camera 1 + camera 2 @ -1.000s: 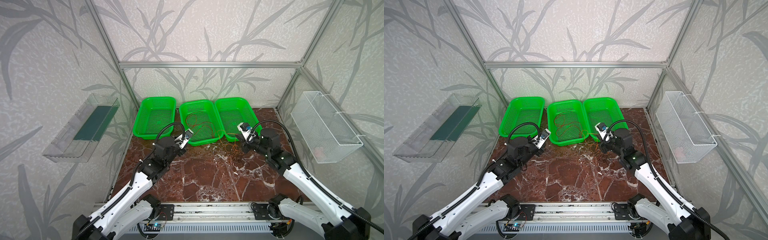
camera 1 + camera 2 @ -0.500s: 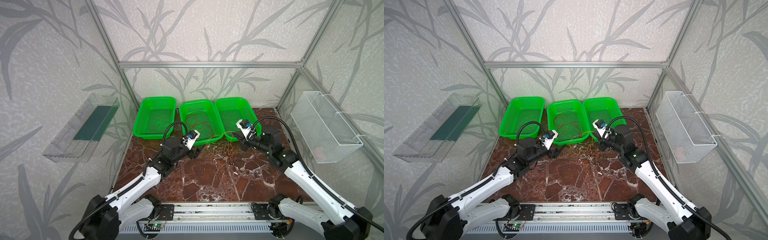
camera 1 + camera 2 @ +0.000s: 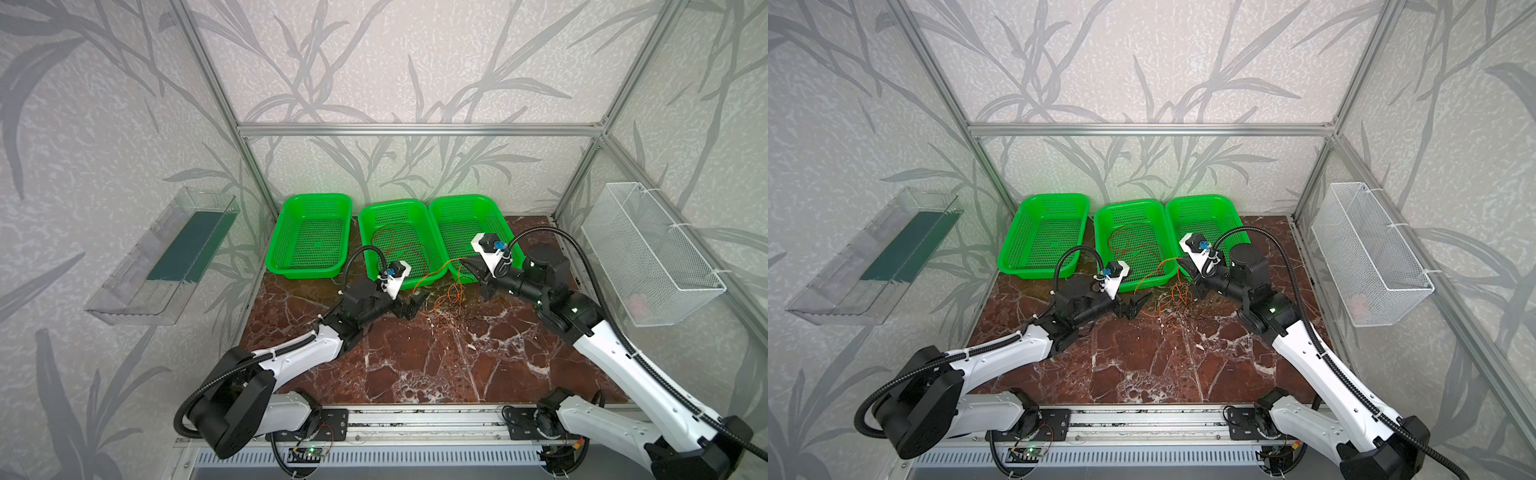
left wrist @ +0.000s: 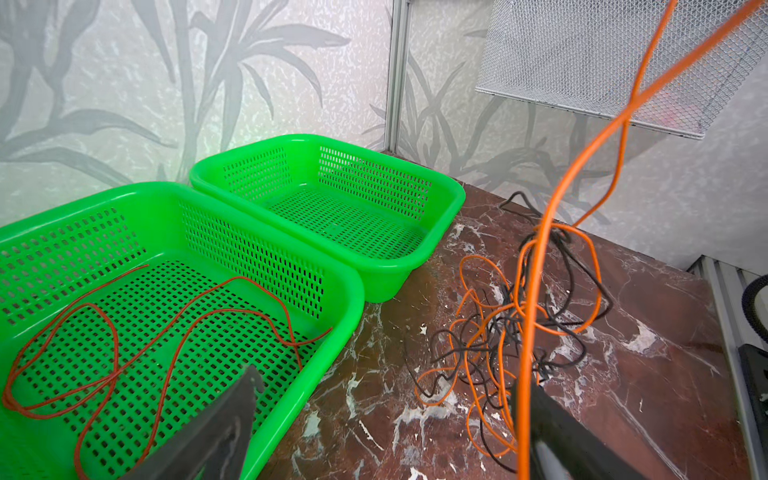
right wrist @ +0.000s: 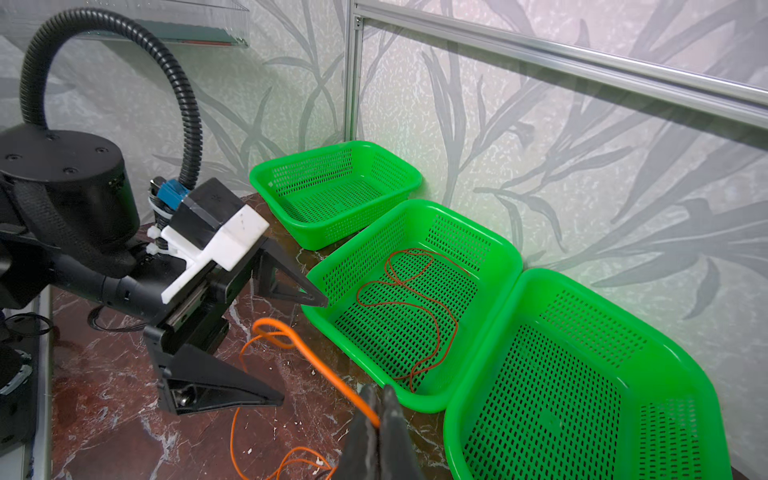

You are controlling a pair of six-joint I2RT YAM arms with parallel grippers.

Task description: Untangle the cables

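In both top views the cables point(image 3: 451, 309) are piled on the table point(image 3: 415, 365) beside the middle basket point(image 3: 390, 203). Left wrist: the left claw point(image 4: 390, 424) is spread wide, nothing gripped. Right wrist: an orange cable point(image 5: 320, 365) is pinched by the closed right claw point(image 5: 378, 409).

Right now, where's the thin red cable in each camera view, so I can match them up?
In a top view: red cable, centre, looped in the middle green basket.
In a top view: red cable, just left of centre, same basket.
Left wrist: red cable, lower left, nearer basket.
Right wrist: red cable, centre, middle of three baskets.
Shared landmark: that middle green basket.
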